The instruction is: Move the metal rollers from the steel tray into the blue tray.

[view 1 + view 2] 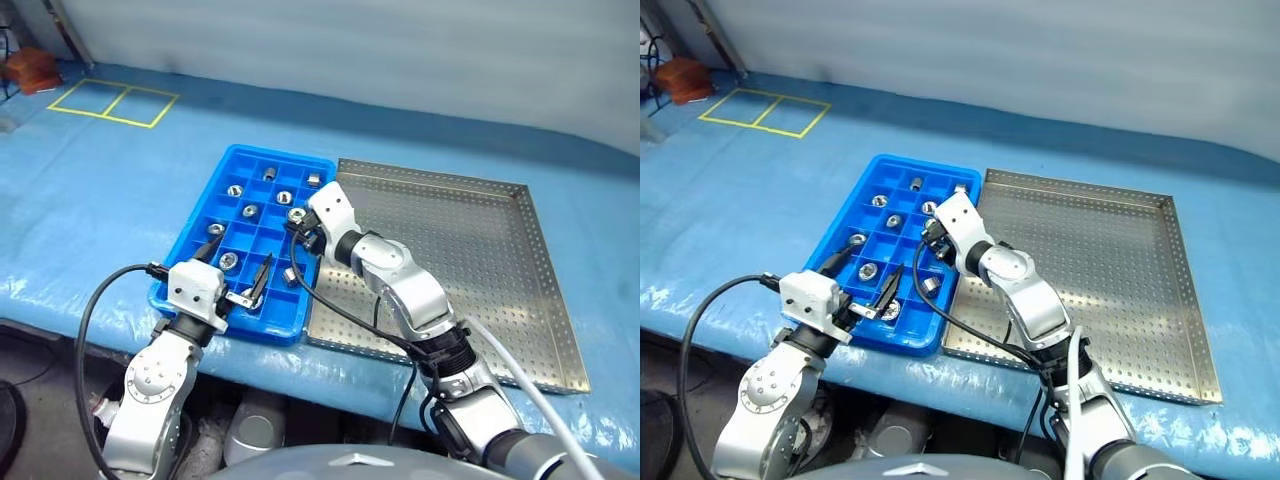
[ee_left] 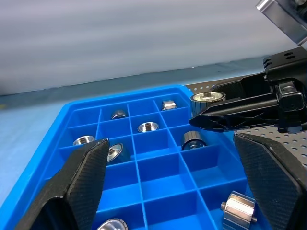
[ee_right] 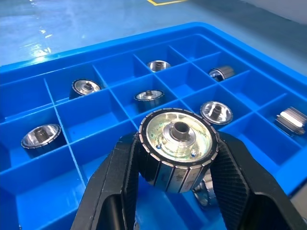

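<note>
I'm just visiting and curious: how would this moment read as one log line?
right gripper: shut on metal roller | over blue tray | left gripper: open, empty | steel tray: no rollers seen

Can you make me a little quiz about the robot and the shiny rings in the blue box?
1. True or false: the right gripper is shut on a shiny silver metal roller.
2. Are the left gripper's black fingers open or shut?
3. Where is the held roller? A) over the bright blue plastic compartment tray B) over the middle of the grey perforated steel tray C) over the yellow floor lines

Key: 1 true. 2 open. 3 A.
</note>
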Robot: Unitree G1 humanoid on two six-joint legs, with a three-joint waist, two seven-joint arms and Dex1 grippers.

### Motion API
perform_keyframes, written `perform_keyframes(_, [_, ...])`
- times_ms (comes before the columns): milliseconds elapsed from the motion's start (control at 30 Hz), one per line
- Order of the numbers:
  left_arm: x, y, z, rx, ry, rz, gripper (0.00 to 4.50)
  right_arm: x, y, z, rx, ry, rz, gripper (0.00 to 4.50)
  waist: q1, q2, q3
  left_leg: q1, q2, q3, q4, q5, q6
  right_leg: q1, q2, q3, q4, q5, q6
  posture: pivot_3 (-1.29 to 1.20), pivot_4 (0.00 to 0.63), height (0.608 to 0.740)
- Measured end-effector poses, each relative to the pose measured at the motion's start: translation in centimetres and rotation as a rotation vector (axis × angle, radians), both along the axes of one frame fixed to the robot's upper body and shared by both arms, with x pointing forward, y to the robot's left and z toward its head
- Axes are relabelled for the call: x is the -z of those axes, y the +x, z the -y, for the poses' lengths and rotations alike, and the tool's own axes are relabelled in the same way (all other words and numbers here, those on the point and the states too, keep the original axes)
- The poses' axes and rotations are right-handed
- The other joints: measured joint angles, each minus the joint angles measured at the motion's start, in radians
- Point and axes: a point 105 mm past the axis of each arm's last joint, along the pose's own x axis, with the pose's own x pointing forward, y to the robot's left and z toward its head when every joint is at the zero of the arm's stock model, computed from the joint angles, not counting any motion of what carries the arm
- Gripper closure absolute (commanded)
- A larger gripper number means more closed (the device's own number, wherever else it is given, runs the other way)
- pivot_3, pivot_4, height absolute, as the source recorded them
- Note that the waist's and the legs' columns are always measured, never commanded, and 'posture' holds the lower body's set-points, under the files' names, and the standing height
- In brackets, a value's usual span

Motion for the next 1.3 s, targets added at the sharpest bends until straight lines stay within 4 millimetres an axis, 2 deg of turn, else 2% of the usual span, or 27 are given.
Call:
perform_keyframes(333, [0.0, -0.2, 0.4, 0.023, -0.001, 0.005, 0.0, 1.1, 0.2, -0.9, -0.017, 0.013, -0.044, 2.71, 0.101, 0.0, 0.0, -0.001, 0.003, 0.001, 0.0, -0.001, -0.002, -0.002, 0.001, -0.003, 0.0, -0.002, -0.003, 0.56, 0.15, 0.74])
perform_keyframes(567, [0.1, -0.3, 0.6, 0.033, -0.004, -0.001, 0.0, 1.6, 0.4, -0.5, -0.006, 0.002, -0.054, 2.71, 0.155, 0.0, 0.0, -0.003, 0.005, 0.001, 0.0, -0.003, -0.005, -0.003, 0.004, -0.004, 0.0, -0.003, -0.004, 0.56, 0.15, 0.74])
perform_keyframes(900, [0.0, -0.3, 1.1, 0.066, -0.011, 0.0, 0.0, 3.0, 0.5, 1.5, 0.049, -0.025, -0.081, 2.71, 0.193, 0.0, -0.001, -0.014, 0.005, 0.0, 0.002, -0.003, -0.005, -0.014, 0.004, -0.004, 0.001, -0.002, -0.004, 0.51, 0.15, 0.74])
perform_keyframes(1100, [-0.3, -0.2, 1.5, 0.088, -0.011, 0.013, 0.0, 3.1, 0.4, 1.8, 0.057, -0.028, -0.08, 2.71, 0.202, 0.0, -0.001, -0.014, 0.005, 0.0, 0.003, -0.003, -0.005, -0.013, 0.004, -0.005, 0.002, -0.002, -0.004, 0.5, 0.15, 0.74])
perform_keyframes(1300, [-0.4, -0.2, 1.6, 0.105, -0.008, 0.019, 0.0, 3.2, 0.2, 1.9, 0.058, -0.026, -0.084, 0.71, 0.203, 0.0, -0.001, -0.014, 0.005, 0.0, 0.003, -0.003, -0.005, -0.013, 0.004, -0.005, 0.001, -0.002, -0.004, 0.48, 0.15, 0.74])
